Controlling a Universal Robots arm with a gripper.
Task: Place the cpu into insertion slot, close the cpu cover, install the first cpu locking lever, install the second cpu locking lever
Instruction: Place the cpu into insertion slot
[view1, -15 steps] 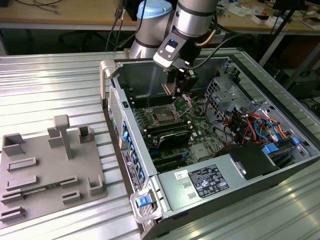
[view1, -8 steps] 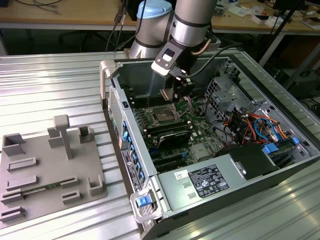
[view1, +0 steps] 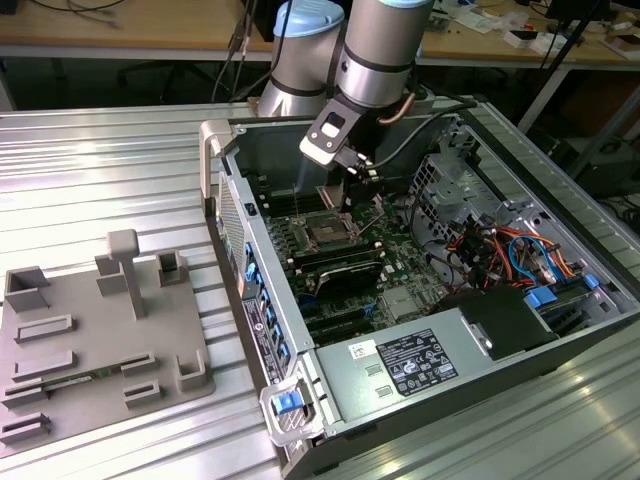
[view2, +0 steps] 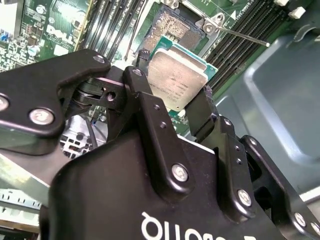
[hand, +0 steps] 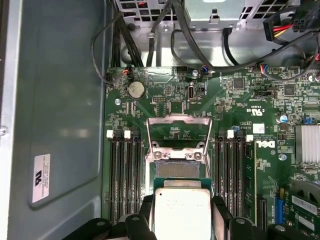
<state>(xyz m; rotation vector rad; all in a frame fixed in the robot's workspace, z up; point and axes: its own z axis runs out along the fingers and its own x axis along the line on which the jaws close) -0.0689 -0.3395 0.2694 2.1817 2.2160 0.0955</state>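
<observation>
While the open computer case (view1: 300, 330) lies on the ribbed metal table (view1: 100, 160), the arm (view1: 375, 50) reaches down into it over the green motherboard (hand: 165, 100). The gripper (view2: 175, 75) has its jaws narrowed onto the cpu (view2: 179, 82), black fingers (view2: 142, 65) pressing two opposite edges. The cpu cover (hand: 179, 118) stands swung up on its hinge, leaving the insertion slot (hand: 175, 169) bare between the banks of memory slots (hand: 125, 175). The chip is above the board, near the slot and not seated. It is square, so it has no long axis. Its metal face points up at the wrist cameras, its sides parallel with the slot's rim.
</observation>
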